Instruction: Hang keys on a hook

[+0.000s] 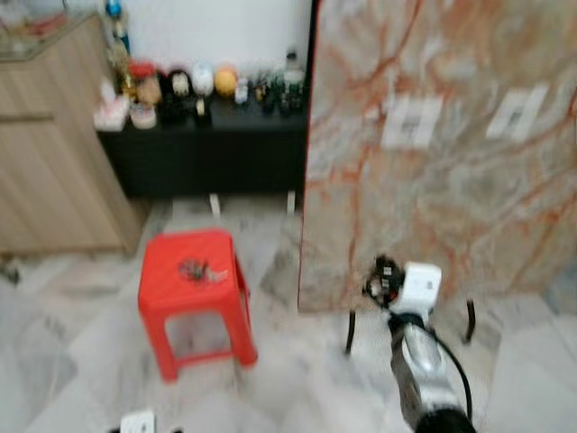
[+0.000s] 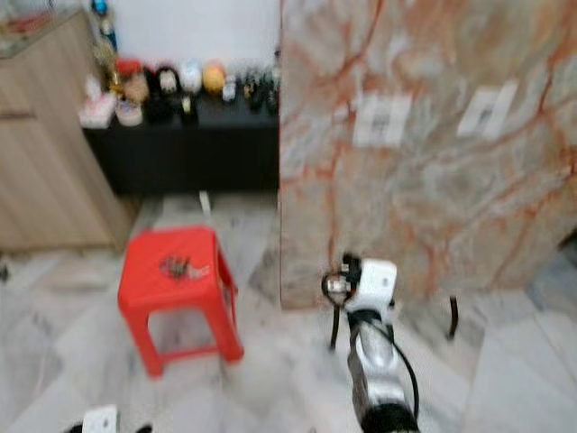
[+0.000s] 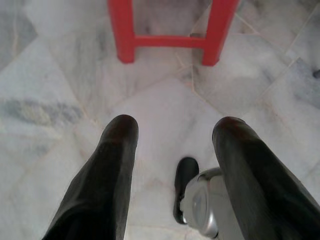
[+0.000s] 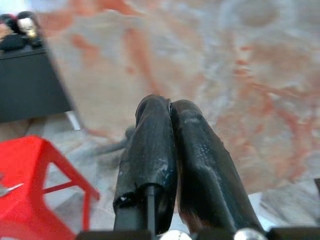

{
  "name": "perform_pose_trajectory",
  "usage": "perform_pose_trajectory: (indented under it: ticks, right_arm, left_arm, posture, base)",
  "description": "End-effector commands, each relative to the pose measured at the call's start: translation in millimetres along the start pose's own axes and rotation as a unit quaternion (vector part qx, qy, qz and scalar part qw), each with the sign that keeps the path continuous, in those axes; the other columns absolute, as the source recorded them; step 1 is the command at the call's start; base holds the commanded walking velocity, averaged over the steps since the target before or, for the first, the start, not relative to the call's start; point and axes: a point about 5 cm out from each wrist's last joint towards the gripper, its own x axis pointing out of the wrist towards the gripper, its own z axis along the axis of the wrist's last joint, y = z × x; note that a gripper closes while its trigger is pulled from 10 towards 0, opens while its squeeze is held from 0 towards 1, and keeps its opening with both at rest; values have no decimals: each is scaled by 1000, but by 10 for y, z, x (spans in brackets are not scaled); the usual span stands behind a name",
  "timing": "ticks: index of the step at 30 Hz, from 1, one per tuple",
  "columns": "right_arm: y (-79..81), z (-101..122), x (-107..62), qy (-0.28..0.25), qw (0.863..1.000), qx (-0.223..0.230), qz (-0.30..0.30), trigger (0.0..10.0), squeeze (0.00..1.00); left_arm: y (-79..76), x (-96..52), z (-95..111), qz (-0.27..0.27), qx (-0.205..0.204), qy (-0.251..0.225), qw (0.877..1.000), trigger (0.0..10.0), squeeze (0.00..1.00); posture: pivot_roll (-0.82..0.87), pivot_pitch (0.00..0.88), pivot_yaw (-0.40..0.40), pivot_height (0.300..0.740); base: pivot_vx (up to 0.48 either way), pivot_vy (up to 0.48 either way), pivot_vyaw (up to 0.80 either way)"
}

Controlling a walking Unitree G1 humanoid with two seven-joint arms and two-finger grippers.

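Note:
A bunch of keys (image 1: pixel 200 269) lies on top of a red plastic stool (image 1: pixel 194 289) on the marble floor, left of centre. My right arm reaches forward, its wrist (image 1: pixel 416 287) low in front of a tall marbled panel (image 1: pixel 451 180). The right gripper (image 4: pixel 170 106) is shut with its fingers pressed together and nothing between them, the stool off to its left. Two pale plates (image 1: pixel 412 122) (image 1: pixel 517 113) sit high on the panel, too blurred to make out hooks. My left gripper (image 3: pixel 172 127) hangs open over the floor just short of the stool legs (image 3: pixel 212 35).
A wooden cabinet (image 1: pixel 45 153) stands at the left. A low black sideboard (image 1: pixel 212 158) with several figurines runs along the back wall. The panel rests on thin black legs (image 1: pixel 350 332) (image 1: pixel 470 320). The views are blurred.

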Motion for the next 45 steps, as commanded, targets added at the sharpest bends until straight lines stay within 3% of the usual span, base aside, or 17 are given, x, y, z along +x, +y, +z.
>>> perform_pose_trajectory:
  ticks: [1, 23, 32, 40, 45]
  right_arm:
    - [-26, 40, 17, -8, 1000, -1, -4, 10000, 0]
    - [16, 70, 29, -16, 1000, -1, 2, 10000, 0]
    - [-43, 124, 45, -28, 999, -5, -18, 10000, 0]
    - [3, 310, 105, -74, 997, -32, -8, 10000, 0]
    - [12, 562, 184, -131, 987, -92, -25, 10000, 0]
  left_arm:
    - [-36, -19, -51, -8, 7, 8, 1000, 10000, 0]
    - [-29, -25, -69, -6, 1, 11, 1000, 10000, 0]
    - [4, -28, -87, 0, 5, 21, 1000, 10000, 0]
    - [-4, -30, -96, -1, 5, 23, 1000, 10000, 0]
    - [-16, -29, -92, -2, 4, 21, 1000, 10000, 0]
  posture:
    - [63, 28, -28, 740]
    - [62, 35, -25, 740]
    - [62, 35, -25, 740]
    - [61, 35, -23, 740]
    - [63, 35, -22, 740]
  base:
    - [292, 0, 0]
    - [292, 0, 0]
    - [182, 0, 0]
    - [0, 0, 0]
    - [0, 0, 0]
